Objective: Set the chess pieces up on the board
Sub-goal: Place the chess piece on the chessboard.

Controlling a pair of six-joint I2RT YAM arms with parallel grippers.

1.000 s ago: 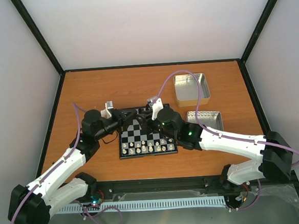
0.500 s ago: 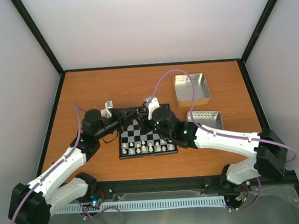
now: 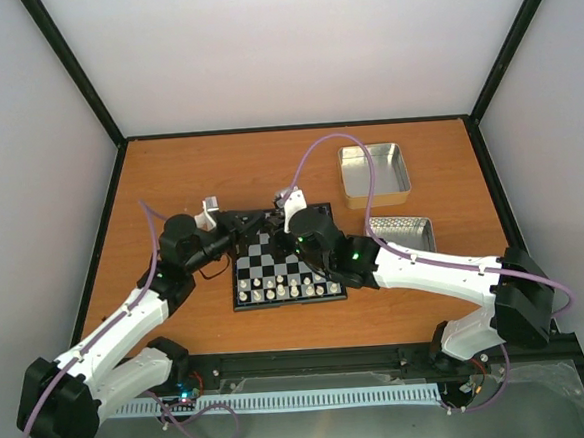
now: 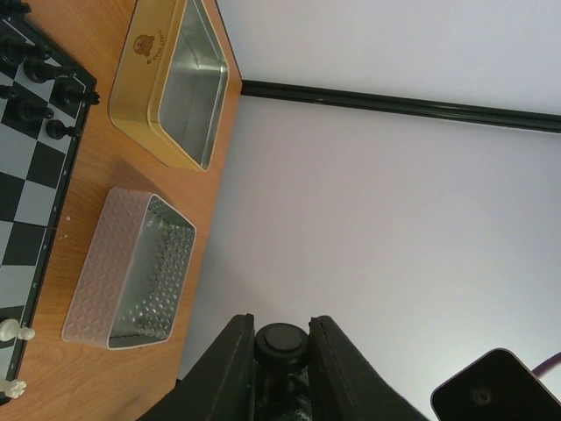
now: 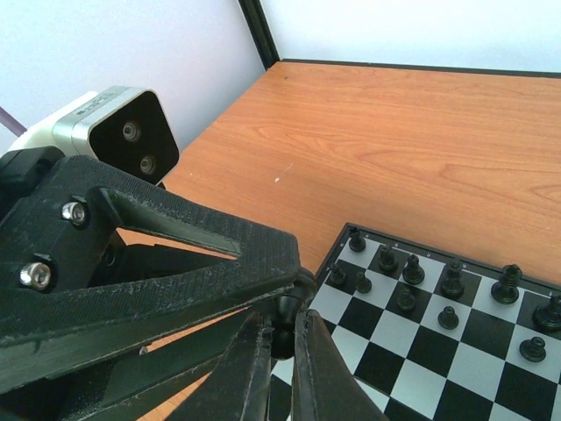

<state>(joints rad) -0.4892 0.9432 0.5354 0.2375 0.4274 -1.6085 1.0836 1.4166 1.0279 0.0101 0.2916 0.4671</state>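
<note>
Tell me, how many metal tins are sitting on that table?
2. A gold-sided tin sits at the far right of the table. A patterned tin lies nearer the front, just right of the chessboard. No others show, and none looks hidden.

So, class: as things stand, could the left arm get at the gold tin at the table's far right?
Probably not: the right arm lies across the way to the gold tin, and the left pincer is shut on a black piece.

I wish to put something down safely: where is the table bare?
Bare: the orange wooden table between the white back wall and the small black-and-silver chessboard, and the near strip before it. Crowded: the board's far edge, where left tool and right tool meet.
</note>
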